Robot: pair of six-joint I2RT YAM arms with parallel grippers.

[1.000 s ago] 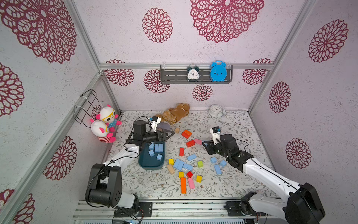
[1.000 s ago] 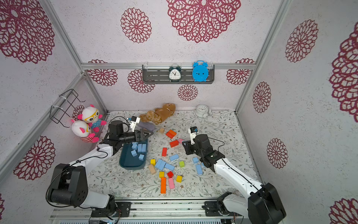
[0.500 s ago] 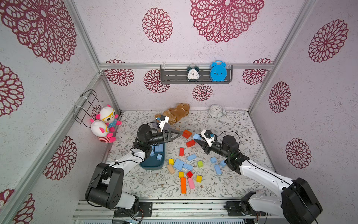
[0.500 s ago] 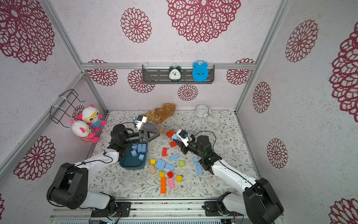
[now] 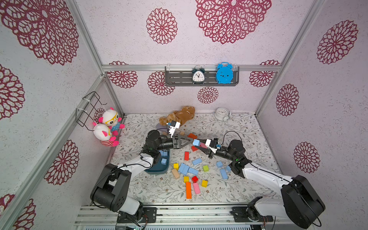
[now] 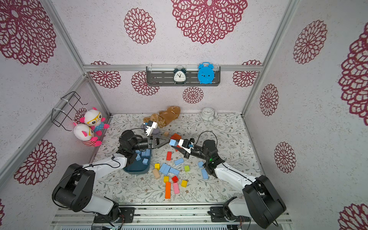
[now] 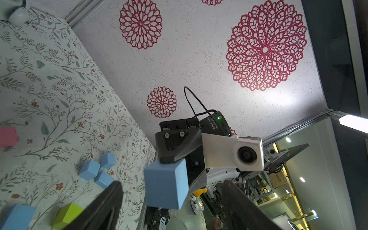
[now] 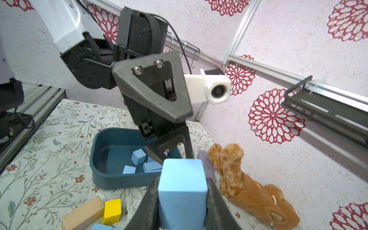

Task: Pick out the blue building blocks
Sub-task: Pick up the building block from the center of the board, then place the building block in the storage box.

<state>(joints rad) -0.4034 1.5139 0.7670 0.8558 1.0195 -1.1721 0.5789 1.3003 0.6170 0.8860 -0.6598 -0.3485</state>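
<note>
Pinching a blue block (image 5: pixel 196 142) mid-air at the centre of both top views, the right gripper (image 8: pixel 182 211) has both jaws pressed on it. The left gripper (image 5: pixel 189 141) is spread wide, fingers either side of it, no contact I can see. Other blue blocks (image 5: pixel 186 169) lie lower centre on the desk (image 5: pixel 239 127), and some are in the teal tray (image 5: pixel 157 171).

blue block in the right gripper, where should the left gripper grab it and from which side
Probably the free end of the blue block that sticks out past the right gripper, coming end-on from where the left gripper faces it. The right grip covers its rear; only that end is bare.
</note>
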